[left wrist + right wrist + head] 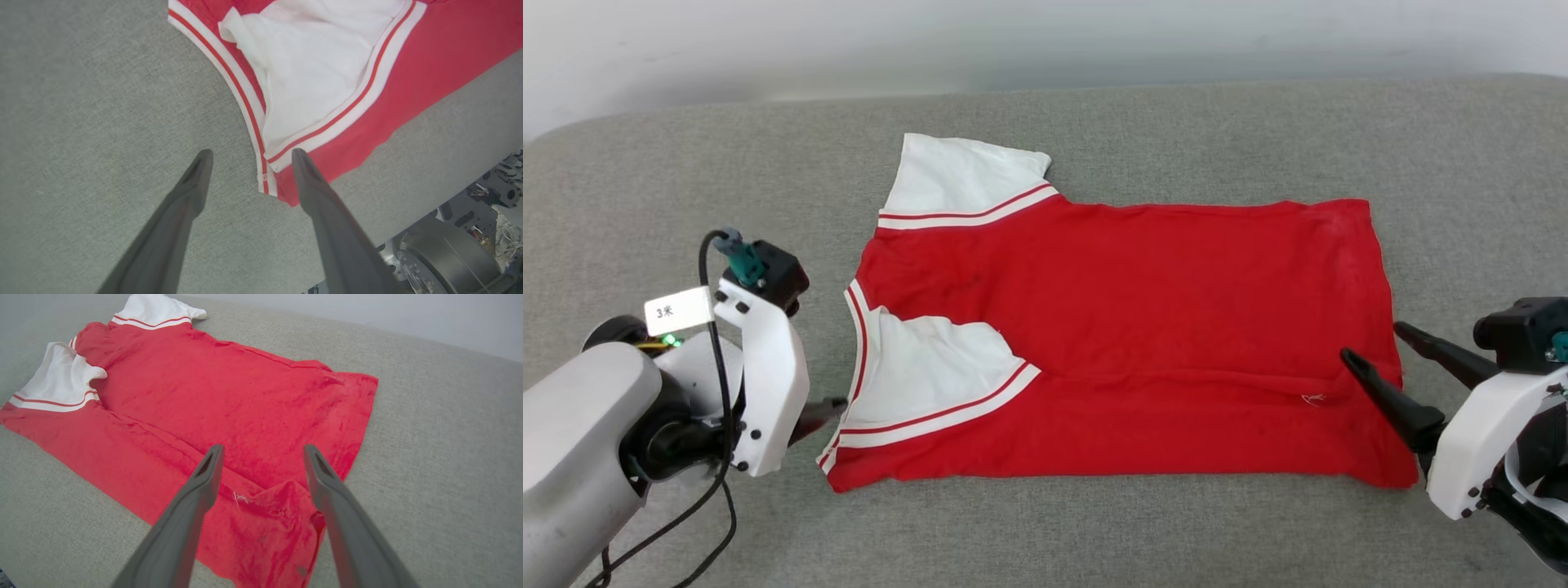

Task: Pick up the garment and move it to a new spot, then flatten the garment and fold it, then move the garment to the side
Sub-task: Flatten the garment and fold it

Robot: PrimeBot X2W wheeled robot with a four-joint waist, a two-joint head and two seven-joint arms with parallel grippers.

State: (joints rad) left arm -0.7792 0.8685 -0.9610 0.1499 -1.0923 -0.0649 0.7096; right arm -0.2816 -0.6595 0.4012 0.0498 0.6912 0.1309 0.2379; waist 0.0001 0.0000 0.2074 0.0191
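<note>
The garment (pixel 1127 327), a red T-shirt with white sleeves and striped trim, lies spread on the grey surface with its near long edge folded over the body. One white sleeve sticks out at the far left; the other lies folded onto the red cloth. My left gripper (pixel 837 406) sits at the shirt's near-left corner by the striped collar (pixel 249 106), open, nothing between its fingers (pixel 196 179). My right gripper (pixel 1372 343) hovers over the hem (pixel 286 498) at the right end, open and empty, with the garment (pixel 229 400) stretching away beyond it.
The grey fabric surface (pixel 1094 531) extends around the shirt on all sides, meeting a pale wall (pixel 1045 41) at the back. The robot's base (pixel 445 253) and some cables show past the surface's near edge.
</note>
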